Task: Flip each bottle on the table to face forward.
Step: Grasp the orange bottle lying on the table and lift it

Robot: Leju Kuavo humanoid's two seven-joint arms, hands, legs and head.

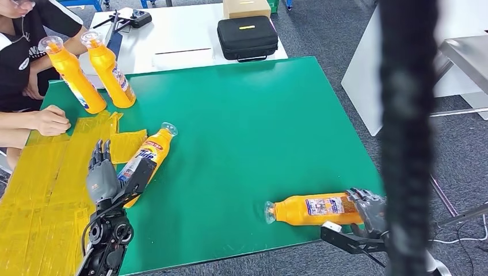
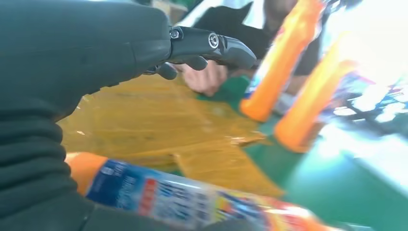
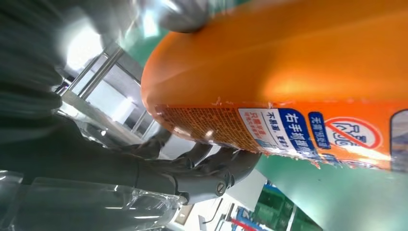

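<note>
Two orange bottles stand upright at the table's far left, one (image 1: 72, 75) beside the other (image 1: 112, 72). A third bottle (image 1: 144, 161) lies on its side with its colourful label up, cap pointing away. My left hand (image 1: 102, 172) lies alongside it, fingers (image 2: 216, 48) stretched straight and holding nothing; the bottle (image 2: 192, 202) runs under the hand (image 2: 72, 62). A fourth bottle (image 1: 313, 210) lies near the front right edge, small-print label up, cap to the left. My right hand (image 1: 368, 210) grips its base, fingers (image 3: 207, 168) curled over the bottle (image 3: 288, 62).
A person sits at the far left with a hand (image 1: 52, 121) on the yellow taped patch (image 1: 46, 172) of the green table (image 1: 259, 126). Behind on a white table (image 1: 184, 34) sit a black case (image 1: 247, 37) and a cardboard box (image 1: 246, 8). A dark blurred bar (image 1: 405, 138) crosses the right side.
</note>
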